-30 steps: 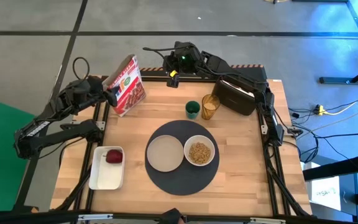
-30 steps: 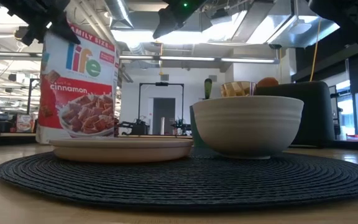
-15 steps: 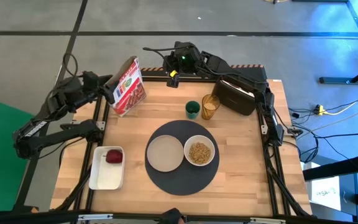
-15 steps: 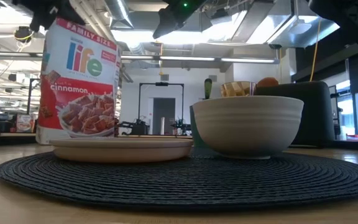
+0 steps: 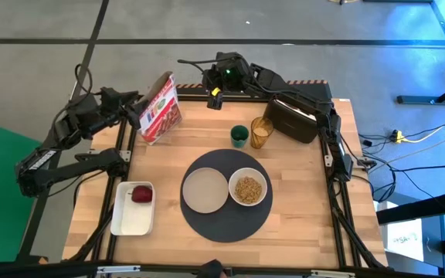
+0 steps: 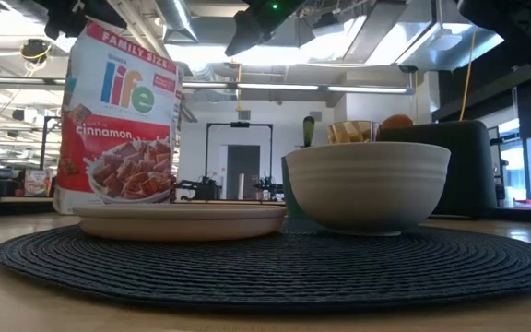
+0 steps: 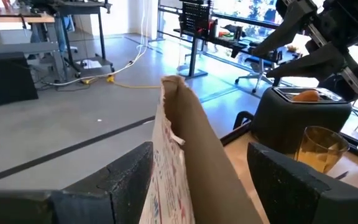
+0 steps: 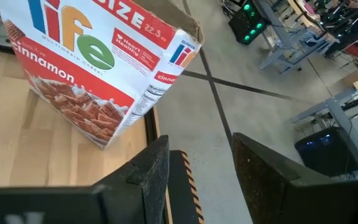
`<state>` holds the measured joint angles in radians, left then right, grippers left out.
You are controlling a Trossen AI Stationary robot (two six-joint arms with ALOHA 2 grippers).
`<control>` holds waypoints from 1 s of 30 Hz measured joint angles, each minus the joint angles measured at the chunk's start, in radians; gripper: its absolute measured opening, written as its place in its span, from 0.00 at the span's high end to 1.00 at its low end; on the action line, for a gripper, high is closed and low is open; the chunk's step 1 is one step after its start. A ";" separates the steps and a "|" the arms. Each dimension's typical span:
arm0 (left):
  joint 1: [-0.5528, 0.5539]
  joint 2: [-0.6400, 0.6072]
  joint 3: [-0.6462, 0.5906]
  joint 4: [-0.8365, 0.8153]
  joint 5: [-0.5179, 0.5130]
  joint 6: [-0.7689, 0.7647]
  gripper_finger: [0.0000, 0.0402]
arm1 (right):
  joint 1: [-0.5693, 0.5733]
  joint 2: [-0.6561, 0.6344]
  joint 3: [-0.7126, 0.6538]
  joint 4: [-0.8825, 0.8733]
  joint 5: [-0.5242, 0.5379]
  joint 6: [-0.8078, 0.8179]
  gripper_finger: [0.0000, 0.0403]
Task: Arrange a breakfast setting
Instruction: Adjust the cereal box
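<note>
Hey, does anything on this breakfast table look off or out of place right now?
Two things. The cereal box stands right at the table's back left edge, top open, between the left gripper's open fingers. And the red fruit sits in the white tray, off the mat.

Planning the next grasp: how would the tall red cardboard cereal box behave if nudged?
The tall red cardboard cereal box probably tips easily: it stands narrow and upright near the wooden table's edge. Its open top suggests thin walls that may flex.
</note>
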<state>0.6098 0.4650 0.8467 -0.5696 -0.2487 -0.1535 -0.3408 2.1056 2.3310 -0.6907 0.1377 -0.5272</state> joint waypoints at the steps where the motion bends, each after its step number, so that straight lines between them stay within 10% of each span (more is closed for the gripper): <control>1: 0.000 0.002 0.001 -0.005 -0.003 0.000 0.37 | 0.000 0.000 0.000 0.000 -0.006 0.004 0.59; 9: 0.000 0.035 0.002 -0.141 -0.051 -0.001 0.37 | 0.007 0.003 0.000 0.002 -0.189 0.147 0.59; 30: 0.000 0.033 0.003 -0.254 -0.212 -0.005 0.37 | 0.014 0.006 0.000 -0.002 -0.183 0.156 0.59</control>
<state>0.6098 0.4984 0.8497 -0.8237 -0.4605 -0.1585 -0.3267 2.1113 2.3314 -0.6930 -0.0456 -0.3710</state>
